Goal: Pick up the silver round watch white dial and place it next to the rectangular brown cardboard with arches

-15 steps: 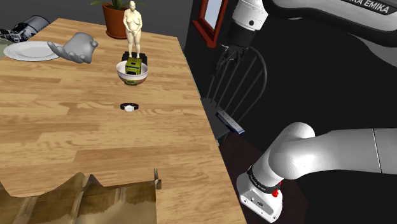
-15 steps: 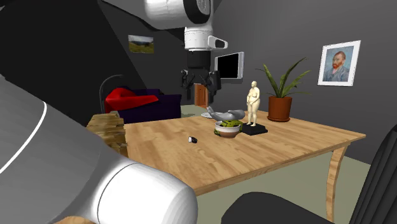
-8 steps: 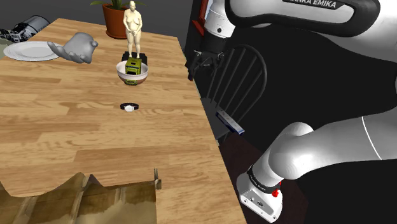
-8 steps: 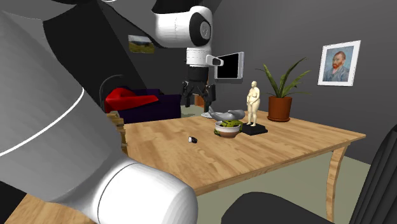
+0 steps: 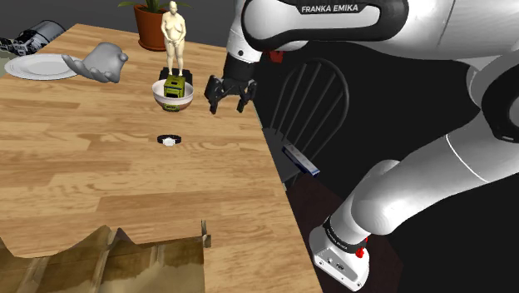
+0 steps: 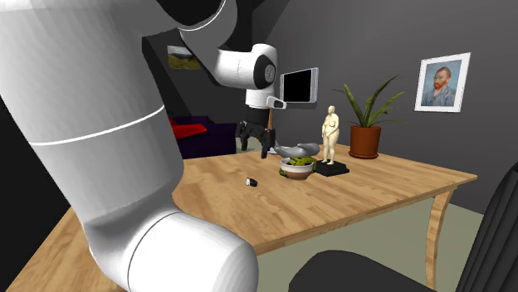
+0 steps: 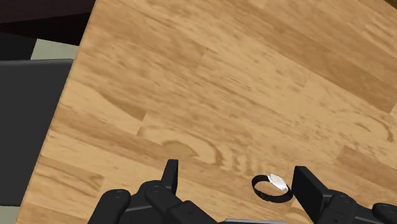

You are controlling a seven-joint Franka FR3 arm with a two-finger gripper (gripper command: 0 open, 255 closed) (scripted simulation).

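On table [image 5: 100, 179], watch [image 5: 170, 140] crosswise, shoulder view

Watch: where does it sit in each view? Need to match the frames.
Shoulder view: the watch lies mid-table, just below the white bowl in the picture.
Second exterior view: the watch is left of the white bowl, slightly nearer the camera.
Wrist view: the watch lies between the open pincer fingers, close to one, untouched.
Shared landmark: the wooden table under it; the white bowl in both exterior views.
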